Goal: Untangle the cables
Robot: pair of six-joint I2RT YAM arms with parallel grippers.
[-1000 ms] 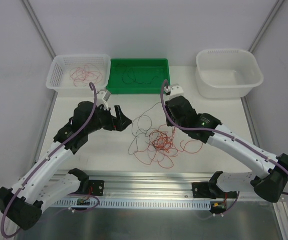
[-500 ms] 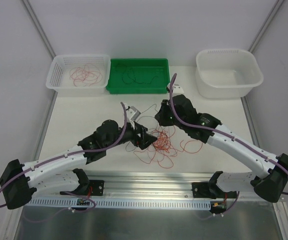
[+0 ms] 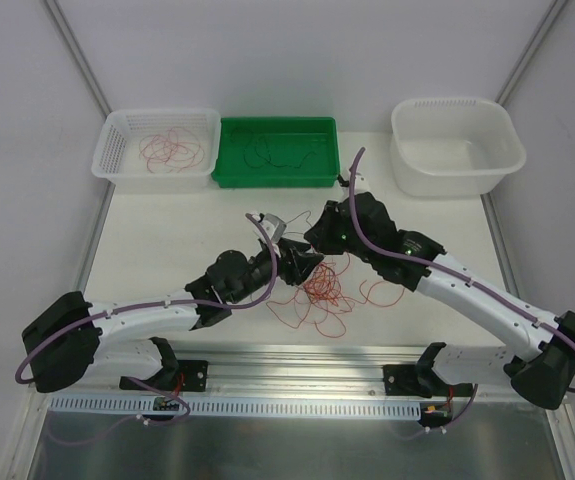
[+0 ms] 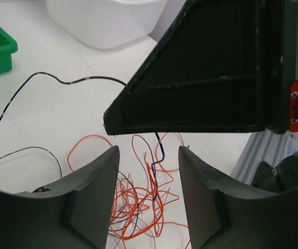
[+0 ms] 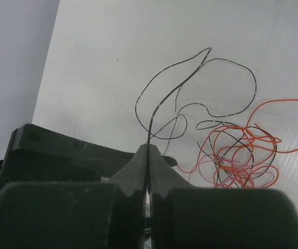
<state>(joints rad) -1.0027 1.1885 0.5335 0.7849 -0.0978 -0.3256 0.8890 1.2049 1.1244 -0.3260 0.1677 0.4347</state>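
1. Tangle lay on the bench in front of the green tray. It was a loose heap, mostly orange-red, with a few dark and pinkish strands through it.
2. Right gripper sat between tray and tangle, jaws together, clamped on one dark wire. In its wrist view the wire left the closed tips, looped out over the bench and ran back toward the heap.
3. My read: it was pinching that strand up so it stood clear of the heap and could be worked out alone.
4. Left gripper was slightly farther from the tray, over the tangle's tray-side edge, jaws apart, nothing clamped. In its wrist view the hanging dark strand and some orange loops showed in the gap between the fingers. Couldn't tell if anything touched.
5. Likely purpose: to take over the same strand from the right gripper, which would let go as the left closed.
6. Sorting looked colour-based: red wires in the basket left of the tray, dark wires in the tray. So the held strand was probably bound for the tray.
7. Risk: strands this thin snag, and a fast pull could lift the whole heap.
8. Most of the heap was unsorted, so the job looked well short of done.
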